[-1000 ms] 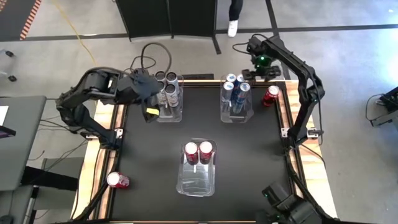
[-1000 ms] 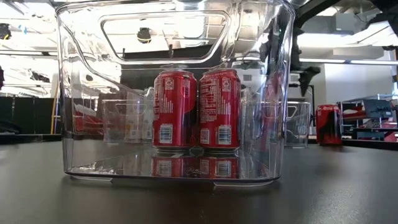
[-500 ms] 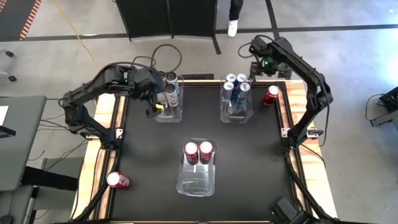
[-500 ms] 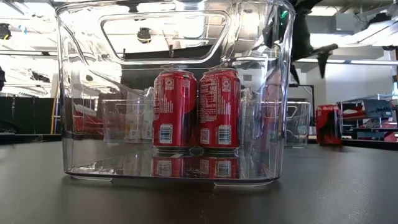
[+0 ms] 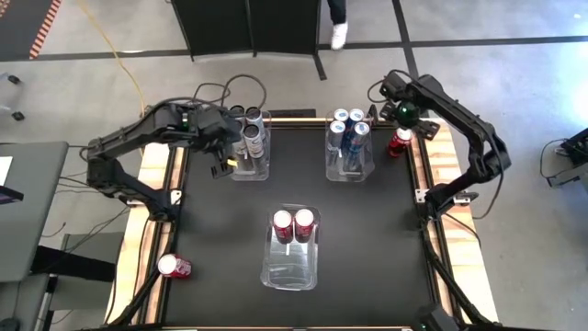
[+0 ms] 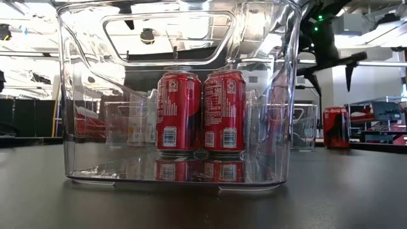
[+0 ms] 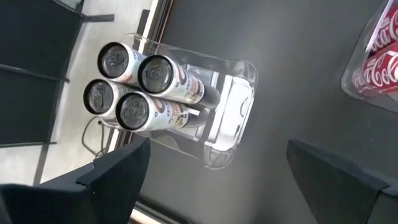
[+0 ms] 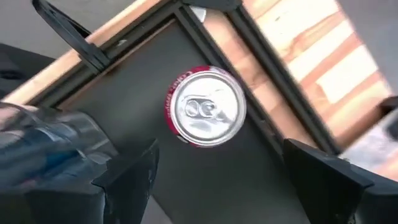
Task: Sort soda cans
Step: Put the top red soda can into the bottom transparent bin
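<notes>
Both grippers stand with jaws spread and empty. Right gripper (image 5: 405, 118), upper right of the high view, hangs above a loose red can (image 5: 399, 142) standing at the table's (image 5: 220, 230) far right corner; the right wrist view shows this can's silver top (image 8: 205, 107) between the parted fingers (image 8: 124, 180). Left gripper (image 5: 223, 147), upper left, hovers beside the bin of four dark cans (image 7: 140, 87). Upper centre-right, a bin of blue cans (image 5: 348, 129) shows four tops clearly. Centre, the clear bin (image 6: 178, 95) contains two red cans (image 6: 200, 111) standing side by side and touching. A last red can (image 5: 173, 267) stands just inside the table's left edge, lower left. Step in hand, judged from the layout: picking up the corner red can. Next move calls for a straight descent so the fingers pass either side of the can body, closing below the rim, then a carry to the centre bin.
</notes>
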`<state>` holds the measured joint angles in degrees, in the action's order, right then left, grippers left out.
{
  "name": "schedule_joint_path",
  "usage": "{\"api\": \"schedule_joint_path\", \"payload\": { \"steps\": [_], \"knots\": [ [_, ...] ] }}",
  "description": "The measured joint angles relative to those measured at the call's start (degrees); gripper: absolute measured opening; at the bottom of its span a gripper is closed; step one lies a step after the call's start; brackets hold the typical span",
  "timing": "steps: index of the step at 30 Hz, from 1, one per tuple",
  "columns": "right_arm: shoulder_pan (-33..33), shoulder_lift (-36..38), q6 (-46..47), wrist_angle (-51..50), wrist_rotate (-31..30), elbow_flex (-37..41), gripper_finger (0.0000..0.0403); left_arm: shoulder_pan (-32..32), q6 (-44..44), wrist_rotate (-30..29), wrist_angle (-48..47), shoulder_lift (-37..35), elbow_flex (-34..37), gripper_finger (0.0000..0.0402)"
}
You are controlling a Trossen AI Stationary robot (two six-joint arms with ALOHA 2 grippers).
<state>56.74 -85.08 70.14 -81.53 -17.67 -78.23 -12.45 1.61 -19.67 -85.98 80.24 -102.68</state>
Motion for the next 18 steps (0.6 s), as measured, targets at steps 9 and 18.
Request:
{"api": "schedule_joint_path", "payload": {
  "steps": [9, 18],
  "knots": [
    [3.06, -0.48, -1.32, 4.24, 3.12, 4.56, 0.0358, 0.02, -3.2, 0.71, 1.32, -5.17, 4.95, 0.0371],
    [4.3, -0.77, -2.24, 10.8, 4.3, 7.53, 0.0358, 0.02, -5.93, 0.75, 1.45, -6.97, 5.52, 0.0371]
  ]
}}
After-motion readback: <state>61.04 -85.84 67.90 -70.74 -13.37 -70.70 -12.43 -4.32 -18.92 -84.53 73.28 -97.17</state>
